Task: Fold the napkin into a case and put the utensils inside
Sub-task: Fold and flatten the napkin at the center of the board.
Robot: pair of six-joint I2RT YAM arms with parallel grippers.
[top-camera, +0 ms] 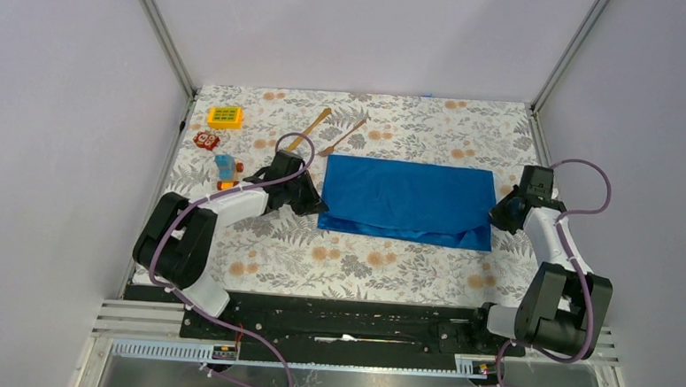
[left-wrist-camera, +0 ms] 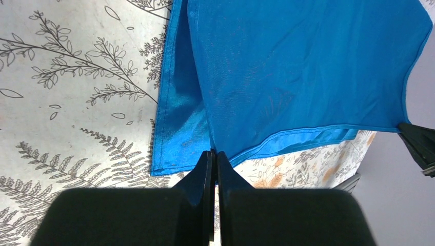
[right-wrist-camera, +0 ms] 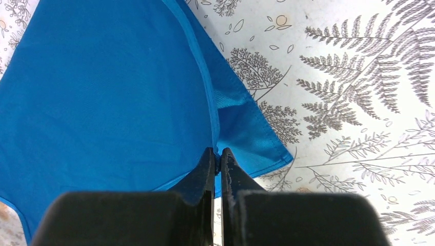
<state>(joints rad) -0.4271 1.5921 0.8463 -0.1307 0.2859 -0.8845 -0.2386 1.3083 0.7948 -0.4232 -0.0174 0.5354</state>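
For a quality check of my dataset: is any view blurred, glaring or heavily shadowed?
Top external view: even soft light, all sharp, only faint shadows. Left wrist view: the royal-blue cloth napkin is sharp, with mild sheen on its lower layer; the left gripper is dark, featureless. Right wrist view: sharp cloth, no glare.

Plain grey walls [top-camera: 61, 99], alu frame posts [top-camera: 162, 33], floral tablecloth [top-camera: 362, 265], even light.
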